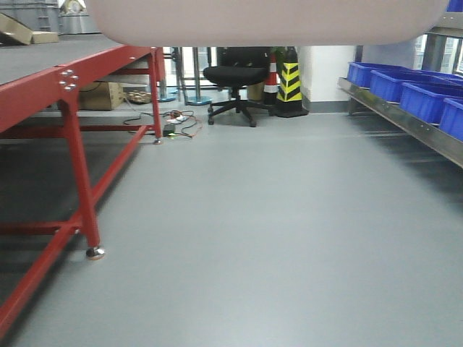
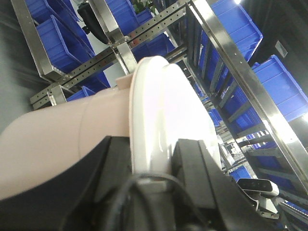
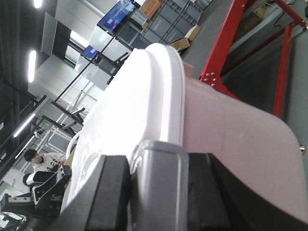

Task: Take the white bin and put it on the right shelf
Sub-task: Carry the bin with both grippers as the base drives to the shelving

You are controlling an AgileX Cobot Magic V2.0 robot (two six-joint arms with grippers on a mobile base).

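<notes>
The white bin (image 1: 275, 22) hangs in the air between both arms, and its pinkish underside fills the top of the front view. In the left wrist view my left gripper (image 2: 153, 149) is shut on the rim of the glossy white lid (image 2: 163, 106), with the pinkish tub wall (image 2: 57, 139) beside it. In the right wrist view my right gripper (image 3: 159, 163) is shut on the grey handle (image 3: 161, 187) at the lid's (image 3: 134, 106) edge. The right shelf (image 1: 405, 117), shiny steel, runs along the right side; its uprights (image 2: 231, 53) stand just beyond the bin.
Blue bins (image 1: 405, 90) line the steel shelf. A red-framed rack (image 1: 79, 166) stands on the left, with a foot (image 1: 95, 253) on the grey floor. Ahead are a black office chair (image 1: 235, 76), a black-and-yellow cone (image 1: 290, 81) and loose cables (image 1: 177, 123).
</notes>
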